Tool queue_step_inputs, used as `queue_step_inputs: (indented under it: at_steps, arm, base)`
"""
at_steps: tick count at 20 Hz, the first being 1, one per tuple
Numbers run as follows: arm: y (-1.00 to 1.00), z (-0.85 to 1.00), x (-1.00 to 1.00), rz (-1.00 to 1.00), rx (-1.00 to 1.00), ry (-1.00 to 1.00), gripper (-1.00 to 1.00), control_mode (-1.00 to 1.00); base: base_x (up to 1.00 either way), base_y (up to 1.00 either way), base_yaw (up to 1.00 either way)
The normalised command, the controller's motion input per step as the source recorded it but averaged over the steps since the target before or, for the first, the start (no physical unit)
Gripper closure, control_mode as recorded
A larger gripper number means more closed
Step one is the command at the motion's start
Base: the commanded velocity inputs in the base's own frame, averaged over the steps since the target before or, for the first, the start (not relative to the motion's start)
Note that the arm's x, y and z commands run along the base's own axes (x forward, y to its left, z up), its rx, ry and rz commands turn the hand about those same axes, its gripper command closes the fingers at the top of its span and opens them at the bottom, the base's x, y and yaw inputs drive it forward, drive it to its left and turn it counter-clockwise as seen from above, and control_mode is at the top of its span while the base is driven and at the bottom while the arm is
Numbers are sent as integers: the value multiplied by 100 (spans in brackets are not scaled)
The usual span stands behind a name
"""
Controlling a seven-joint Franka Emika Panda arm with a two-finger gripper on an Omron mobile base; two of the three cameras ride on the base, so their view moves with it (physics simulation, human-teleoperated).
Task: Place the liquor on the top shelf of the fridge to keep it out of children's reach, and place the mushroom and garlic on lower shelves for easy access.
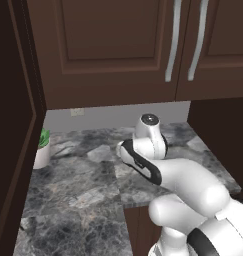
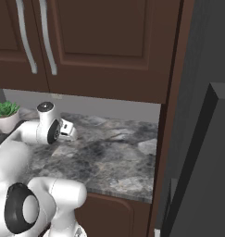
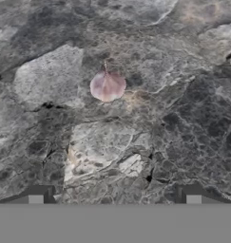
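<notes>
Kitchen: marble counter (image 1: 83,185), wood cabinets (image 1: 108,45), fridge (image 2: 202,139).

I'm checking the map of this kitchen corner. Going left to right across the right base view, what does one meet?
Potted plant → gripper, over the marble counter → dark wooden side panel → grey fridge.

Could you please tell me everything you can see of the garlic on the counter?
The garlic is a small pinkish-white bulb, rounded, with a thin pointed tip at one end. It lies alone on the grey marbled countertop, touching only that surface. In the hand view it sits ahead of the open gripper, whose fingertips are well short of it.
</notes>
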Motion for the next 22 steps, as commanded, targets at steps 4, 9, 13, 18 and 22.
queue_step_inputs:
  at_steps: [4,9,13,18,22]
  arm:
    - [0,-26,43,-1,0,4,-100,-100]
    - [6,-22,46,0,0,2,-100,-100]
    - [9,-27,45,0,0,2,-100,-100]
    - [8,-31,42,0,0,2,-100,-100]
    - [6,-31,42,0,0,1,-100,-100]
  base:
    - [0,0,0]
    - [0,0,0]
    - [0,0,0]
    - [0,0,0]
    - [0,0,0]
